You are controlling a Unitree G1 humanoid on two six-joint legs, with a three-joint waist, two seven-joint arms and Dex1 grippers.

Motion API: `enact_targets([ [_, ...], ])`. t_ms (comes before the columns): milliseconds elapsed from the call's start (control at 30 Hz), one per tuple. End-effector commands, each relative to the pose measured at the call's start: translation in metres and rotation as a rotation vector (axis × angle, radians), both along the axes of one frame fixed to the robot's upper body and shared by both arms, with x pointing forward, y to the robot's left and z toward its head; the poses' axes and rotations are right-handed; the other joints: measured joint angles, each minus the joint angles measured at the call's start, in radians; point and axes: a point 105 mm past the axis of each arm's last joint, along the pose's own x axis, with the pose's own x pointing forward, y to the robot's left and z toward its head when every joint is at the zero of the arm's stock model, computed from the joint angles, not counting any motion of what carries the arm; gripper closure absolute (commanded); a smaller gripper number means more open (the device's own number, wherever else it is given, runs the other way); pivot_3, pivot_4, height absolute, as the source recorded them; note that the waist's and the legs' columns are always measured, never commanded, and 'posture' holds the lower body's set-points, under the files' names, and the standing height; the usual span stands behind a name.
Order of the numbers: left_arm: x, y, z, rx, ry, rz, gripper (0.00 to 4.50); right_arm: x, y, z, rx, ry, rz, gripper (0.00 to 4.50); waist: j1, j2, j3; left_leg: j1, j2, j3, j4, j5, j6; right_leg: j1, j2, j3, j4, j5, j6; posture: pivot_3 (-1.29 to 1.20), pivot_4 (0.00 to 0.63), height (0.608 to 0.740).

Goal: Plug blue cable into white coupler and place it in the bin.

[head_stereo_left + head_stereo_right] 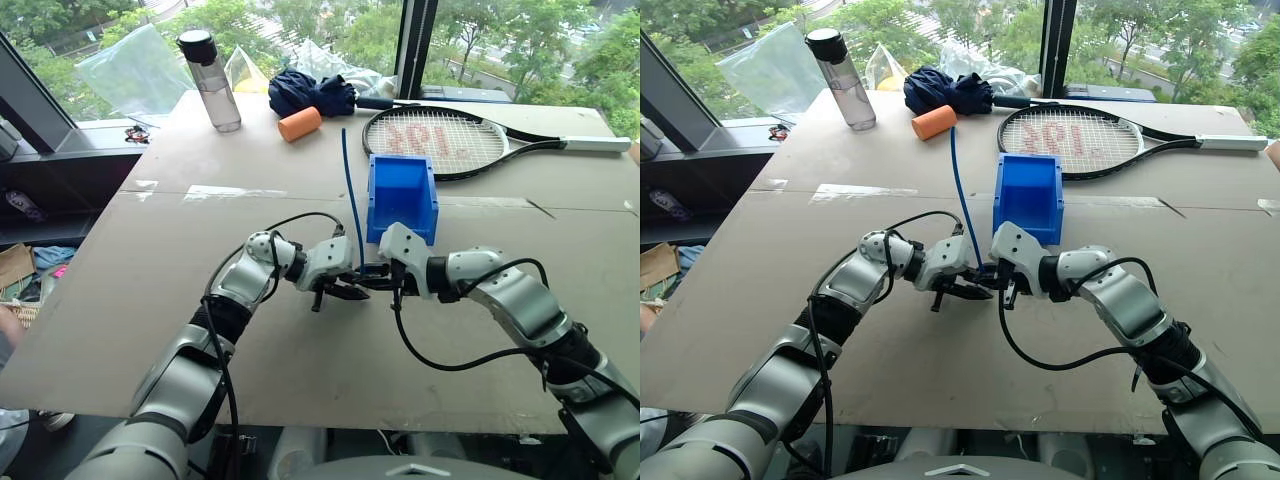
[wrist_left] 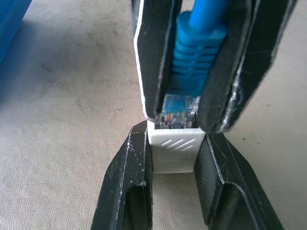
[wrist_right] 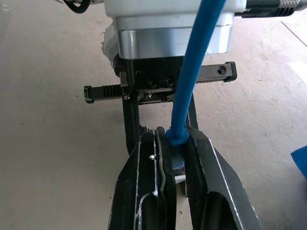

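My left fingers (image 2: 173,184) clamp the white coupler (image 2: 174,151); my right fingers (image 3: 175,179) pinch the blue cable (image 1: 348,180) by its plug, which meets the coupler's socket above the counter (image 1: 150,270). The cord rises toward the far side. The bin (image 1: 403,196) sits just beyond my hands.

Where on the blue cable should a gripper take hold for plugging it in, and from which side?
Probably on the ribbed boot just behind the clear plug, pinched across its flat sides as the right gripper holds the blue cable now. That leaves the plug tip free to enter the white coupler, which the left gripper clamps from the opposite end.
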Motion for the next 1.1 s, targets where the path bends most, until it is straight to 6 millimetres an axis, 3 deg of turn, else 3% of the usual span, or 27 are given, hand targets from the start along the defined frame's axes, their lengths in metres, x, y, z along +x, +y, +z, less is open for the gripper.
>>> enact_targets([
  [33, 0.002, -0.009, 0.013, -0.040, -0.031, -0.017, 3.95, -0.009, -0.013, -0.053, -0.128, 0.160, -0.051, 4.50, -0.001, 0.001, -0.001, 0.000, 0.000, 0.000, 0.000, 0.000, 0.000, 0.000, 0.000, 0.000, 0.000, 0.000, 0.000, 0.00, 0.150, 0.740],
  [200, 0.000, -0.008, 0.014, -0.062, -0.009, -0.009, 3.95, -0.010, -0.015, -0.055, -0.047, 0.164, -0.079, 4.50, -0.001, 0.001, -0.004, 0.000, 0.000, -0.001, 0.000, 0.000, 0.000, 0.001, 0.000, -0.001, 0.000, 0.000, 0.000, 0.00, 0.150, 0.740],
  [500, -0.004, -0.011, 0.012, -0.051, -0.025, -0.036, 3.95, -0.011, -0.020, -0.081, -0.169, 0.147, -0.022, 4.50, -0.003, 0.002, -0.006, 0.001, 0.000, -0.001, 0.000, 0.000, 0.000, 0.001, 0.000, -0.001, 0.000, 0.000, 0.000, 0.00, 0.150, 0.740],
  [600, -0.005, -0.013, 0.011, -0.053, -0.033, -0.038, 3.95, -0.008, -0.018, -0.079, -0.166, 0.128, -0.016, 4.50, -0.004, 0.002, -0.009, 0.001, 0.000, -0.001, 0.000, 0.000, 0.000, 0.001, 0.001, -0.001, 0.000, 0.000, 0.000, 0.00, 0.150, 0.740],
  [667, -0.008, -0.011, 0.015, -0.080, -0.011, -0.034, 3.95, -0.004, -0.014, -0.062, -0.080, 0.077, -0.018, 4.50, -0.004, 0.002, -0.009, 0.003, 0.001, -0.001, 0.000, 0.000, 0.000, 0.003, 0.001, -0.001, 0.000, 0.000, 0.000, 0.00, 0.150, 0.740],
  [767, -0.009, -0.006, 0.023, -0.137, -0.007, 0.018, 2.57, 0.006, -0.014, -0.029, 0.070, 0.009, -0.087, 4.50, -0.003, 0.003, -0.009, 0.003, 0.001, -0.002, -0.001, 0.000, 0.000, 0.003, 0.001, -0.001, 0.000, 0.000, 0.000, 0.00, 0.150, 0.740],
  [900, -0.016, 0.014, 0.035, -0.241, 0.011, 0.176, 0.77, 0.013, -0.030, 0.018, 0.190, -0.105, -0.235, 4.50, -0.003, 0.006, -0.007, 0.001, 0.001, -0.007, 0.000, 0.000, 0.000, 0.003, 0.000, -0.001, 0.000, 0.000, 0.000, 0.00, 0.150, 0.740],
  [1033, -0.030, 0.035, 0.046, -0.344, 0.027, 0.331, 0.77, 0.010, -0.040, 0.065, 0.363, -0.026, -0.339, 4.50, -0.007, 0.009, -0.004, 0.000, 0.001, -0.008, -0.001, 0.000, 0.000, 0.000, 0.000, -0.001, 0.000, 0.000, 0.000, 0.00, 0.150, 0.740],
  [1100, -0.037, 0.041, 0.055, -0.391, 0.017, 0.406, 0.77, 0.024, -0.050, 0.084, 0.404, -0.014, -0.451, 4.50, -0.006, 0.009, -0.003, -0.001, 0.002, -0.009, -0.001, 0.000, 0.000, -0.002, 0.000, -0.001, 0.001, 0.000, 0.000, 0.00, 0.150, 0.740],
])
